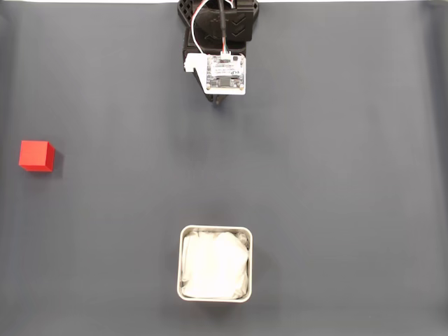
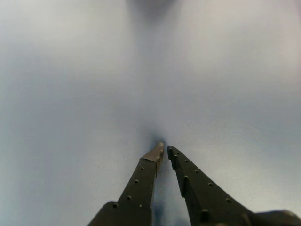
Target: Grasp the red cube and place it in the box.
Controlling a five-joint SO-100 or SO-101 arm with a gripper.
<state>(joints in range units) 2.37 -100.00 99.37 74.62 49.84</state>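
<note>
A small bright red cube (image 1: 36, 155) rests on the dark mat at the far left of the fixed view. The box (image 1: 186, 262), a square silvery tin with white wrinkly lining, stands at the bottom centre. The arm sits folded at the top centre, well away from both, and its gripper (image 1: 219, 101) pokes out just below the white wrist camera board. In the wrist view the gripper (image 2: 165, 149) has its two dark fingers closed tip to tip over bare pale mat, with nothing between them.
A dark grey mat (image 1: 336, 175) covers the whole table, with a pale strip along the top edge. The arm's black base (image 1: 217, 21) stands at the top centre.
</note>
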